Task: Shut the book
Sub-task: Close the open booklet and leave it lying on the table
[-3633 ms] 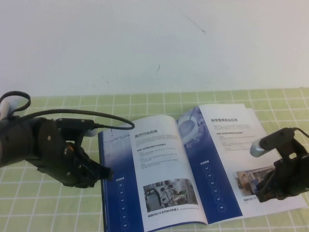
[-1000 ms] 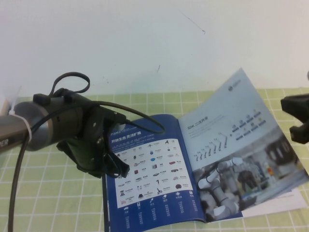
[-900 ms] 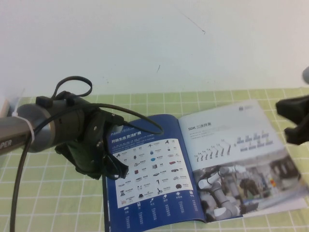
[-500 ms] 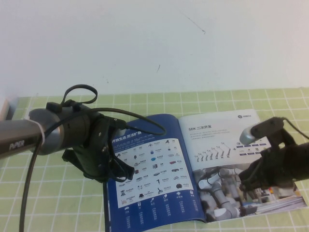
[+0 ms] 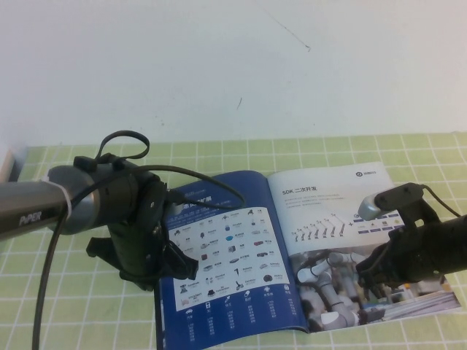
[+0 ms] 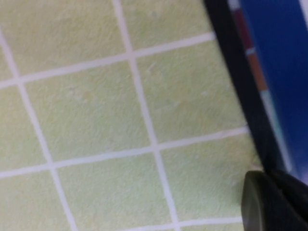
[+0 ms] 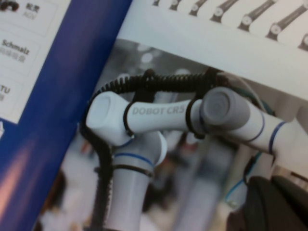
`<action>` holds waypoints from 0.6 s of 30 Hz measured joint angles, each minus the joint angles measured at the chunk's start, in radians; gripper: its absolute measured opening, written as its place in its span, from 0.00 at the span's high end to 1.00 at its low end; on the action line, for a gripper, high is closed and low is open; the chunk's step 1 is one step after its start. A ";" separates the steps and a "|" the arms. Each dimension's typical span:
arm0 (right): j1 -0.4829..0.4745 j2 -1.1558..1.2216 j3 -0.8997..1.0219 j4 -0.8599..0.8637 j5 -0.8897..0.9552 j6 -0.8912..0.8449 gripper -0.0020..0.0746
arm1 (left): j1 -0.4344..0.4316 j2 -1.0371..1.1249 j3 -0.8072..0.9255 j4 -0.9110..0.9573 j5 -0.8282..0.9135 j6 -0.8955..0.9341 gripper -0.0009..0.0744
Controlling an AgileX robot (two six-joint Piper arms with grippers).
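On cloth (image 5: 73, 306), book (image 5: 241, 292) lies open sideways, left hand (image 5: 181, 267) beside, right hand (image 5: 366, 271) over.

This looks like a robotics lab or test bench. A surface (image 5: 66, 306) covered with a green checked cloth stands against a bare white wall (image 5: 219, 65). The left end effector (image 5: 179, 266) sits at the left edge of an open book (image 5: 241, 292) of printed robot pictures. The right end effector (image 5: 368, 270) is over its right page.

right claw (image 5: 367, 270) lowered onto book (image 5: 228, 295), page (image 5: 328, 208) flattened
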 joint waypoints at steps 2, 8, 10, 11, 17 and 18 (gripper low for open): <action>0.000 0.002 0.000 0.004 0.000 0.000 0.98 | 0.000 0.000 0.000 0.013 0.013 -0.012 0.99; 0.000 0.005 0.000 0.009 0.004 0.003 0.98 | 0.000 0.002 0.000 -0.003 0.008 -0.023 0.99; -0.002 0.005 0.000 0.010 0.008 0.006 0.98 | 0.000 0.004 0.000 -0.037 -0.006 -0.012 0.99; -0.002 0.005 0.000 0.010 0.010 0.008 0.98 | 0.000 0.004 0.000 -0.060 -0.017 0.000 0.99; -0.004 0.006 -0.002 0.022 0.019 0.008 0.98 | 0.000 0.004 0.000 -0.412 -0.095 0.244 0.99; -0.006 0.006 -0.002 0.029 0.022 0.008 0.98 | 0.000 0.004 0.000 -0.477 -0.106 0.303 0.99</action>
